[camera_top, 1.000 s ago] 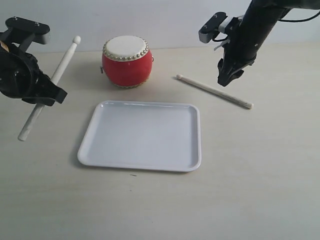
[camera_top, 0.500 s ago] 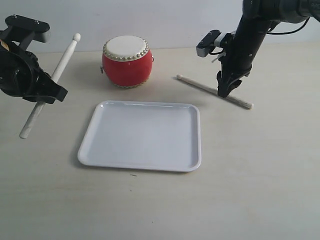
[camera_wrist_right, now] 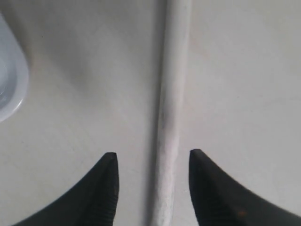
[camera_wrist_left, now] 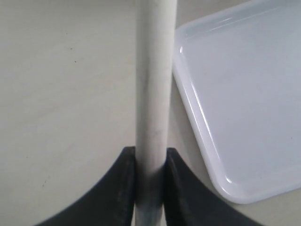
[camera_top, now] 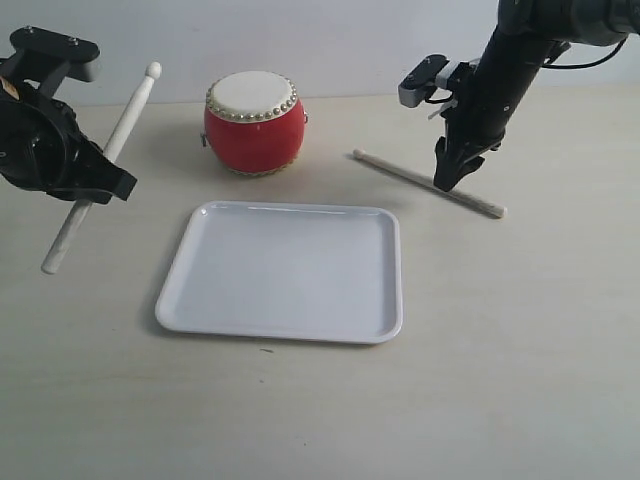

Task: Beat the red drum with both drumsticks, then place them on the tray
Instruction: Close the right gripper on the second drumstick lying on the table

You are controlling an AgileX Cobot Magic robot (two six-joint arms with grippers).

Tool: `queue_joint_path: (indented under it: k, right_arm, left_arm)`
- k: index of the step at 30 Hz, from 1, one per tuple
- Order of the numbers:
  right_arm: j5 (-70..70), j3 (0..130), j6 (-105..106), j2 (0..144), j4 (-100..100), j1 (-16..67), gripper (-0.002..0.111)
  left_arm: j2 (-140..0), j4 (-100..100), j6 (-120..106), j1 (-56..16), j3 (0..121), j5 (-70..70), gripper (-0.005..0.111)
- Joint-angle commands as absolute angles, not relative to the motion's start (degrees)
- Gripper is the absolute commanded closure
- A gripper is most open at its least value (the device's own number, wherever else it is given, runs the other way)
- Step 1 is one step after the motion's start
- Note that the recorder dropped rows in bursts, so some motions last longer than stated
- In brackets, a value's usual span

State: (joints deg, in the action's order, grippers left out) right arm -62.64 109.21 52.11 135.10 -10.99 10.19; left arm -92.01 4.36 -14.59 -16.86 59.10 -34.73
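Note:
The red drum (camera_top: 254, 122) with its cream skin stands on the table behind the white tray (camera_top: 285, 270). At the far left my left gripper (camera_top: 88, 186) is shut on one drumstick (camera_top: 103, 164), held in the air and slanting up with its round tip toward the drum; the left wrist view shows its shaft (camera_wrist_left: 154, 84) pinched between the black fingers (camera_wrist_left: 117, 188). The other drumstick (camera_top: 412, 176) lies flat on the table right of the drum. My right gripper (camera_top: 446, 180) hovers just above it, open, its fingertips (camera_wrist_right: 107, 169) over either side of the shaft (camera_wrist_right: 170, 108) without touching.
The tray's rounded corner (camera_wrist_right: 10, 89) shows beside the lying stick in the right wrist view, and the tray's rim (camera_wrist_left: 202, 127) runs close to the held stick in the left wrist view. Pale table surface (camera_top: 500, 380) stretches in front of and right of the tray.
My right gripper came down from above the table toward the lying drumstick and now hovers just above it. The left arm with its stick barely moved.

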Motion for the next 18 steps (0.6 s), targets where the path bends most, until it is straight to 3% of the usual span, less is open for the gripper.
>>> queue_joint_path:
  k: [1,18]
  right_arm:
    - [-62.1,109.7,52.8,134.8,-11.5,10.1,0.064]
    - [-64.6,109.7,52.3,134.8,-10.4,10.1,0.064]
  left_arm:
    - [-91.4,4.6,-14.8,-17.1,59.3,-34.1,0.107]
    - [-91.4,4.6,-14.8,-17.1,59.3,-34.1,0.107]
